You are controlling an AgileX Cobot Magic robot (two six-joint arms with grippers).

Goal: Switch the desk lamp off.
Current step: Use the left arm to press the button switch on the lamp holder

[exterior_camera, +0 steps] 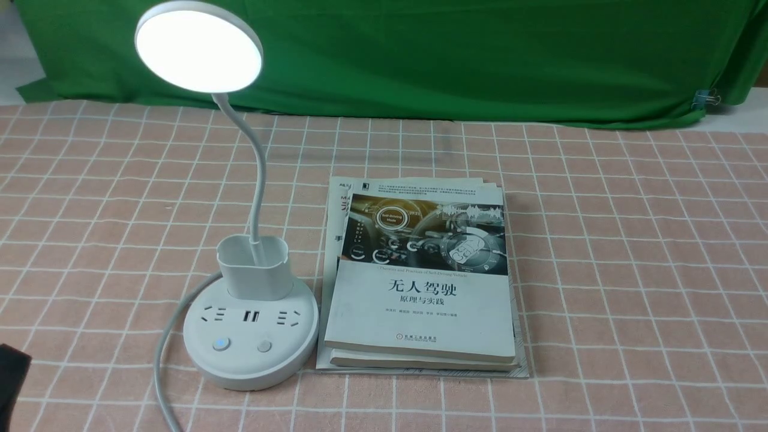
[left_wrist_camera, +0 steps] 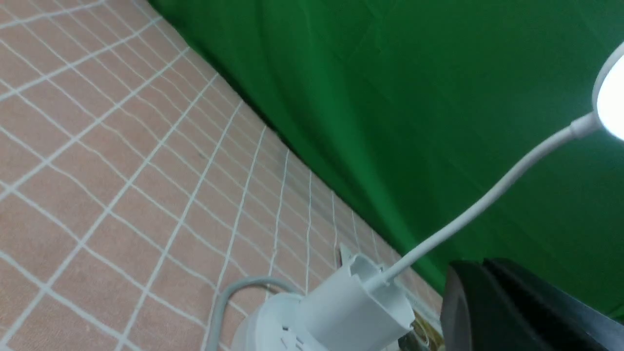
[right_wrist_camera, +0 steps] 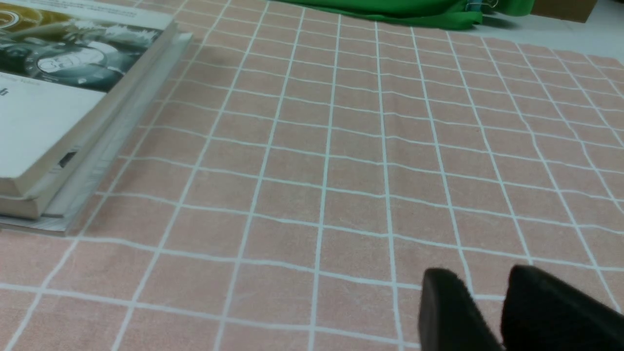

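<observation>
Desk lamp (exterior_camera: 251,336) — white, upright, disc head (exterior_camera: 198,51) lit; bent neck (exterior_camera: 259,180); cup holder; round base with sockets and two buttons, one bluish. Stands left on the checked cloth (exterior_camera: 630,270). Books (exterior_camera: 420,288), stacked, just beside its base. Grey cable (exterior_camera: 161,360), curving around the base's left. Left gripper (left_wrist_camera: 468,292) — near the lamp, jaw shut on nothing. Right gripper (right_wrist_camera: 487,297) — fingertips slightly apart, nothing between them.

One lamp (exterior_camera: 200,48), two buttons (exterior_camera: 221,344), one book stack (exterior_camera: 420,312), one clip (exterior_camera: 701,99); two claws (left_wrist_camera: 477,265) (right_wrist_camera: 481,270)
</observation>
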